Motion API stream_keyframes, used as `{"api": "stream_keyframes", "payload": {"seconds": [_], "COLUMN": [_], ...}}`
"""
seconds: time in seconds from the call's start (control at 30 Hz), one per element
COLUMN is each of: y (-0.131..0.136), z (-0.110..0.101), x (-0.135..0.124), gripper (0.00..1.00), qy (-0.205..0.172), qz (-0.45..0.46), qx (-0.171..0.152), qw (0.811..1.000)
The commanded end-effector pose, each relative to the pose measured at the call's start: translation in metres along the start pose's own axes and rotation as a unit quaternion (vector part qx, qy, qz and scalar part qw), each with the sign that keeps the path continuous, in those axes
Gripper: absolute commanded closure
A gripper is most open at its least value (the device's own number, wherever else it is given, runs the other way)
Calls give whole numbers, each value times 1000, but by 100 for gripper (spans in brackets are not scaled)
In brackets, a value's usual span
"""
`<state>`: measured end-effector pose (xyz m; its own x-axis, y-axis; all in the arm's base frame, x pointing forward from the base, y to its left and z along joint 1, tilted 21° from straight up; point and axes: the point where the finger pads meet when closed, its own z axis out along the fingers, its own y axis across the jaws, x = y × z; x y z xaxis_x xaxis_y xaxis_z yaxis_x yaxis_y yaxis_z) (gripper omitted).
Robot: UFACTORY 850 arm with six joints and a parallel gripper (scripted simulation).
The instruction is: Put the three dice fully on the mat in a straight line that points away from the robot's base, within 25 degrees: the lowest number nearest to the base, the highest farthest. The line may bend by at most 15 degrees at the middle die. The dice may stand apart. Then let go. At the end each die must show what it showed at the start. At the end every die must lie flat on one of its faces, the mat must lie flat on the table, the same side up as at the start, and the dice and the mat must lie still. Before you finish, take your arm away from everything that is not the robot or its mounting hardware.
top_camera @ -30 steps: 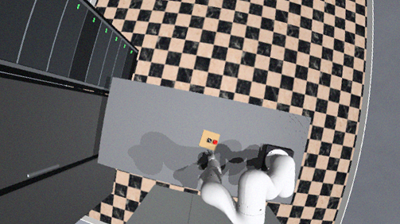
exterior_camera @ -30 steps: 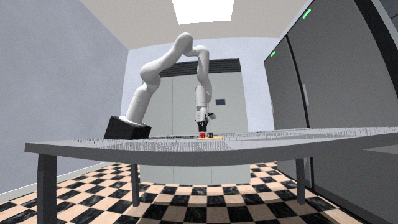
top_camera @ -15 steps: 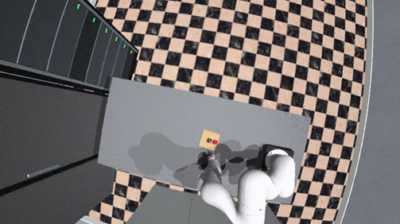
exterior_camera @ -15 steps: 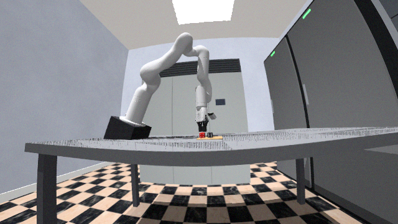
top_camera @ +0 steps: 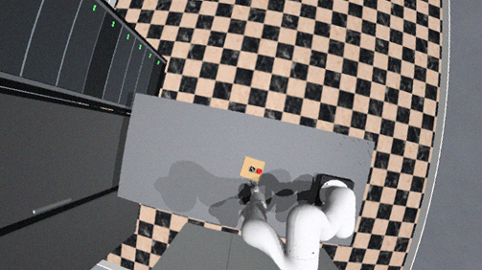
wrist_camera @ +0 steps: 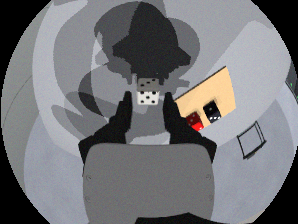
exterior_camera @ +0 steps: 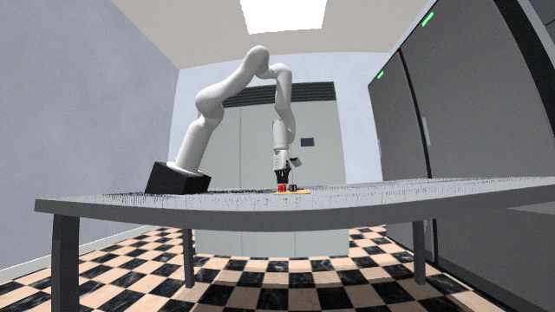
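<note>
My gripper (top_camera: 253,185) (exterior_camera: 283,181) (wrist_camera: 147,99) is open. A white die (wrist_camera: 148,98) stands on the table between its fingertips in the wrist view, with a gap on either side. It shows a bright five-pip face and a darker face; the exterior view does not show it. The tan mat (top_camera: 248,160) (exterior_camera: 305,191) (wrist_camera: 223,82) lies flat beside the gripper. On it are a red die (top_camera: 258,171) (exterior_camera: 282,188) (wrist_camera: 197,125) and, close beside it but farther from the base, a black die (top_camera: 252,169) (exterior_camera: 293,188) (wrist_camera: 211,110). Their numbers are too small to tell.
The arm's black base (top_camera: 320,181) (exterior_camera: 166,182) stands toward one end of the grey table (top_camera: 182,130) (exterior_camera: 243,204). Dark cabinets (top_camera: 31,154) stand at the other end. The arm's shadow falls over the table around the white die.
</note>
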<state>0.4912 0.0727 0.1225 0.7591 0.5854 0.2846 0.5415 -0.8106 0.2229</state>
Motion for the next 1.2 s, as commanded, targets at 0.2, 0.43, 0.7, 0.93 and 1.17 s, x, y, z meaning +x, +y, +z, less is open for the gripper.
{"api": "stream_keyframes", "payload": {"seconds": [0.2,0.43,0.7,0.93,1.17], "y": [0,0,0,0,0], "z": [14,25,32,32,32], "x": [1,1,1,1,1], "gripper": [53,53,53,53,53], "qy": [1,1,1,1,1], "qz": [0,0,0,0,0], "qx": [0,0,0,0,0], "qw": [1000,1000,1000,1000,1000]}}
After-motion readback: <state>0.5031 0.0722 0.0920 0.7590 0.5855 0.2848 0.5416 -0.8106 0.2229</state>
